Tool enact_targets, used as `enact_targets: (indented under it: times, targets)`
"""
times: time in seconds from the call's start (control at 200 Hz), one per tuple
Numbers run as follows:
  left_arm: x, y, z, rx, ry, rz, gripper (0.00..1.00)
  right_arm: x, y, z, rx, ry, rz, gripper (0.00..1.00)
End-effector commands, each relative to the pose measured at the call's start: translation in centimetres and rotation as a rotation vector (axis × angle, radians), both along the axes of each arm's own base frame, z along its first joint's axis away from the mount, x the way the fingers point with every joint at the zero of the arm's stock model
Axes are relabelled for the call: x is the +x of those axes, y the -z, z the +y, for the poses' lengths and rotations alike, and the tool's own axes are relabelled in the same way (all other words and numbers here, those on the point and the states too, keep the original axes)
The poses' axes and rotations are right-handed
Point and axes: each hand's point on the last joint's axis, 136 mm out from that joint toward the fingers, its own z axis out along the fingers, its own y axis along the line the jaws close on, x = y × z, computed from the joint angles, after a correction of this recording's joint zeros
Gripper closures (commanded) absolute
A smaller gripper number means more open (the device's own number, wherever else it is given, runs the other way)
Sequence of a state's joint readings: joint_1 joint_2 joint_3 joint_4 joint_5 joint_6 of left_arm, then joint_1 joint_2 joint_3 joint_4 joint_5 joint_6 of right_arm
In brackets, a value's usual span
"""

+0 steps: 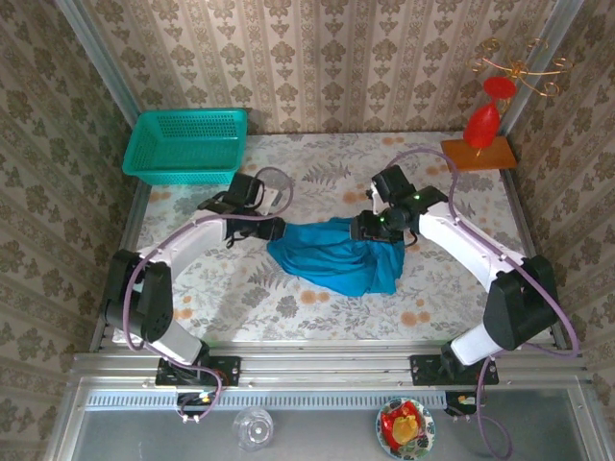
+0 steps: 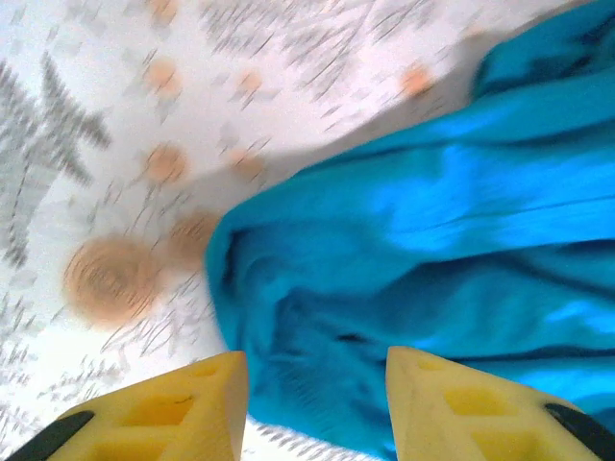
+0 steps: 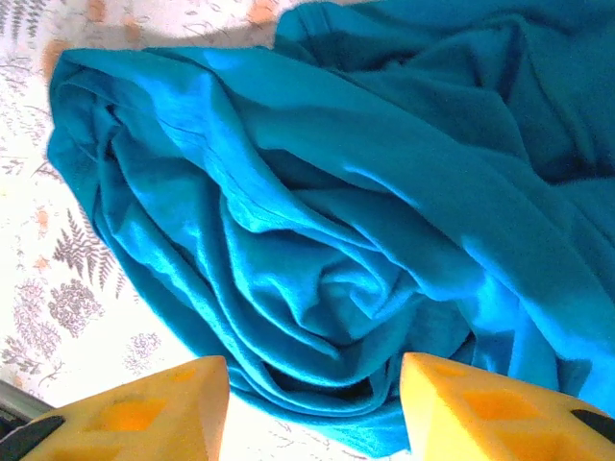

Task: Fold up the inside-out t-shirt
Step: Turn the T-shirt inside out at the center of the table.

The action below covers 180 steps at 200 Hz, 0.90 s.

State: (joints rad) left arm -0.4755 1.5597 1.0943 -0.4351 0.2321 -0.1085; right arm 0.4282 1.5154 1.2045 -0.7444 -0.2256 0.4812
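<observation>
T-shirt (image 1: 336, 257): soft blue cloth, matt, creased.
Basket (image 1: 187, 144): teal plastic mesh, slight sheen.
Table cover (image 1: 461, 279): floral print, matt, smooth.
Left gripper (image 2: 315, 357), right gripper (image 3: 312, 360): yellow plastic fingers, matt.
Front rail (image 1: 317, 363): bare metal, dull sheen.

The inside-out t-shirt (image 1: 338, 257): plain bright blue soft fabric, no print. State: crumpled, unfolded, heavily creased. Position: frame centre of the top view, on the floral worktop (image 1: 221, 288), bunched into an irregular heap.

T-shirt (image 1: 336, 259) on table (image 1: 288, 303), between left gripper (image 1: 273, 230) and right gripper (image 1: 362, 229); basket (image 1: 187, 144) behind at far-left corner.
</observation>
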Motion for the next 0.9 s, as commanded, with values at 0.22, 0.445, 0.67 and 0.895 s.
enact_targets:
  times: [0.22, 0.445, 0.67, 0.895]
  targets:
    - [-5.5, -4.9, -12.6, -0.162, 0.391, 0.007, 0.56, -1.1, 4.0, 0.1, -0.002, 0.119, 0.069, 0.46]
    - [-10.6, -3.5, -15.1, -0.26, 0.534, 0.024, 0.6, 1.3, 4.7, 0.8, 0.052, 0.186, 0.063, 0.49]
    - [-12.4, -0.1, -16.1, -0.23, 0.586, 0.051, 0.58, 4.1, 4.8, 0.0, 0.035, 0.24, 0.028, 0.63]
    - [-12.6, 3.9, -17.2, -0.142, 0.587, 0.076, 0.56, 5.0, 2.1, 0.7, 0.098, 0.232, -0.028, 1.0]
